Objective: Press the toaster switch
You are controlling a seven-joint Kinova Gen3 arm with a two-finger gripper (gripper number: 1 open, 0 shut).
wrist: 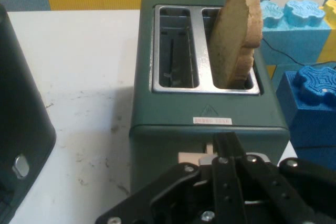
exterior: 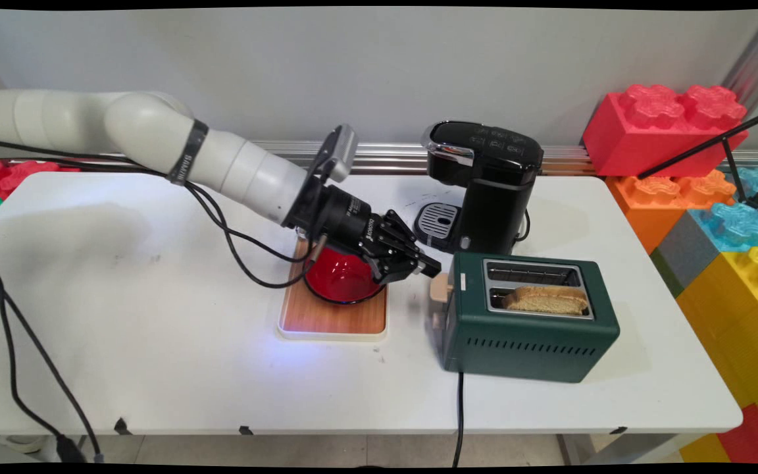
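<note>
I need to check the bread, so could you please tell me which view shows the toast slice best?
The hand view: the toast slice stands up out of the green toaster, its broad face plain. The main view shows only its top edge poking from the near slot.

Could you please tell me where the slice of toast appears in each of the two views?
Main view: toast right of centre, in the toaster's near slot.
Hand view: toast top centre, standing in the right-hand slot.
Shared landmark: the green toaster with the gripper at its lever end.
</note>
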